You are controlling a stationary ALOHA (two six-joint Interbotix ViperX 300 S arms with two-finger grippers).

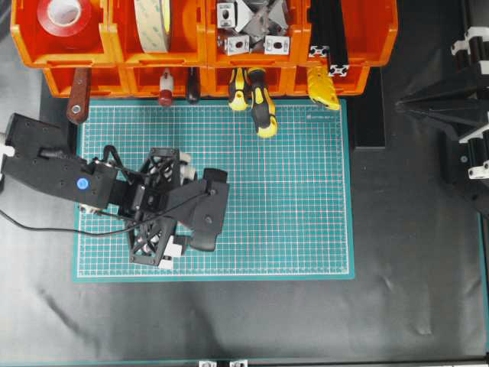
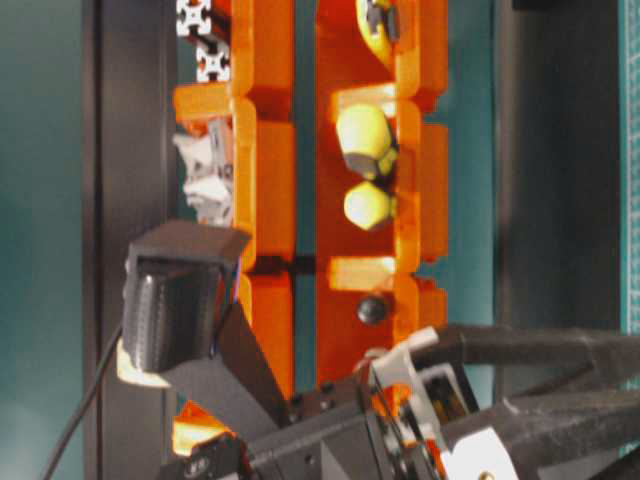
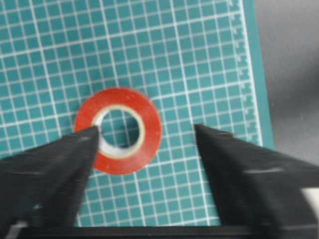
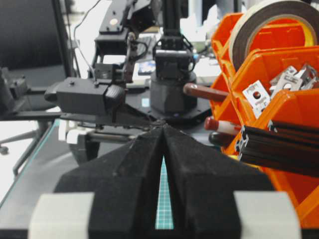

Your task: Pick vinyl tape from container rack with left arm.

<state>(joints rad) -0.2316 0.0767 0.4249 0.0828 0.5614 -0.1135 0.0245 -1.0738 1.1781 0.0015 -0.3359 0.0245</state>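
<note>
The vinyl tape (image 3: 149, 132), a red ring with a white core, lies flat on the green cutting mat (image 3: 199, 59) in the left wrist view. My left gripper (image 3: 145, 129) hovers over it, open, and the left fingertip (image 3: 84, 142) overlaps the roll's left edge. Nothing is held. From overhead the left gripper (image 1: 181, 208) sits over the mat's left half, hiding the roll beneath it. The orange container rack (image 1: 202, 42) runs along the back. My right gripper (image 4: 163, 128) is shut and empty, parked at the right (image 1: 401, 103).
Another red tape roll (image 1: 63, 15) and a cream tape roll (image 1: 153, 23) sit in the rack's upper bins, beside metal brackets (image 1: 252, 27) and black profiles (image 1: 328, 34). Screwdriver handles (image 1: 260, 103) stick out of the lower bins over the mat's far edge.
</note>
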